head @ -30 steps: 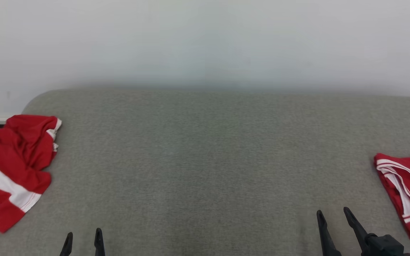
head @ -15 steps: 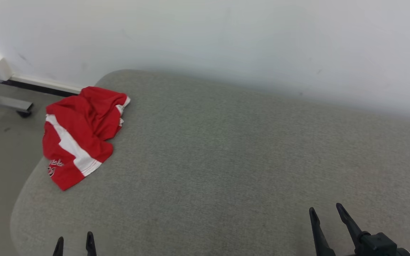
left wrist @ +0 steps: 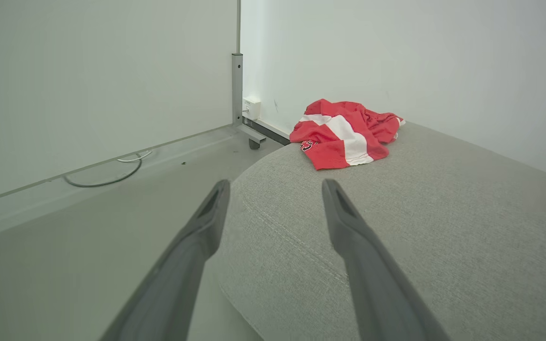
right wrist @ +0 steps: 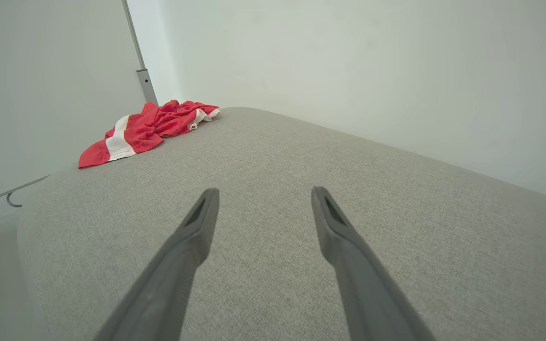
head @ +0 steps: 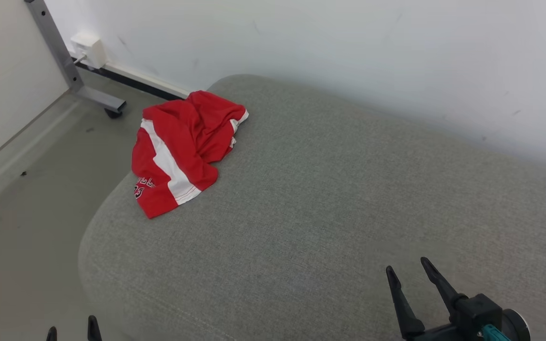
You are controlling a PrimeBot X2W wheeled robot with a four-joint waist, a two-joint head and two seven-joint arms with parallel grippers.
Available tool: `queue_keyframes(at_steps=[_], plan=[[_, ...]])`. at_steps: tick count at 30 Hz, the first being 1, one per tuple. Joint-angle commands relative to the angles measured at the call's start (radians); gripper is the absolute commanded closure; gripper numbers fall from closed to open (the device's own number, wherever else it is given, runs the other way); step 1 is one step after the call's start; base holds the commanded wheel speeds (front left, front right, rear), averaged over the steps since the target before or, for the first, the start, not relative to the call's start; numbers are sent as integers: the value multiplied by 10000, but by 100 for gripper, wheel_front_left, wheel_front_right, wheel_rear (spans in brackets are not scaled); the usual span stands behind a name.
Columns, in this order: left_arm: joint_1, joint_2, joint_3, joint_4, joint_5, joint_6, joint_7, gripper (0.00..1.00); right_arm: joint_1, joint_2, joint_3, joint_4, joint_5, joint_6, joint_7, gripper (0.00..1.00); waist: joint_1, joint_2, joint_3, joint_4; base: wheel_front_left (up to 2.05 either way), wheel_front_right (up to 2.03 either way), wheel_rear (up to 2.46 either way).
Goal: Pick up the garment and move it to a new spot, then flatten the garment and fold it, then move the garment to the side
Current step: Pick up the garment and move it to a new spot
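A crumpled red garment (head: 183, 147) with a white stripe and printed lettering lies at the far left corner of the grey padded surface (head: 339, 199), partly over its edge. It also shows in the left wrist view (left wrist: 344, 135) and in the right wrist view (right wrist: 147, 130). My left gripper (head: 71, 329) is open at the bottom left, near the surface's left front edge, well short of the garment. At the lower right, my right gripper (head: 408, 270) is open over the surface with nothing between its fingers, far from the garment.
A white wall rises behind the surface. On the floor (head: 26, 199) at the left stand a metal leg with a caster (head: 107, 106), a white wall box (head: 90, 47) and a loose cable (left wrist: 112, 173). A pale panel (head: 3, 71) stands at the far left.
The whole head view has swung to the left, so the camera has turned. The garment at the left now sits nearer the middle, and the red garment at the right has left the view.
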Motion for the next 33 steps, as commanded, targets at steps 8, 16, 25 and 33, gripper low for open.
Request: queue_keyframes(at_steps=[8, 16, 25, 33], plan=[[348, -14, 42, -296, -289, 251, -26, 0, -470, -299, 393, 363, 251, -29, -75, 0, 0, 0, 349, 231, 0, 0, 0], [160, -15, -119, -102, -238, 246, -26, 0, -448, -407, 354, 469, 332, -29, -132, 0, 0, 0, 386, 211, 0, 0, 0], [-839, 15, -129, 860, 116, -238, -26, 0, -232, -436, 84, 164, 206, -29, -42, 0, 0, 0, 634, 151, 0, 0, 0], [-3664, 483, 67, 2490, -660, -643, 81, 0, -392, -901, -194, -1201, -217, -29, 662, 0, 0, 0, 2123, -661, 0, 0, 0]])
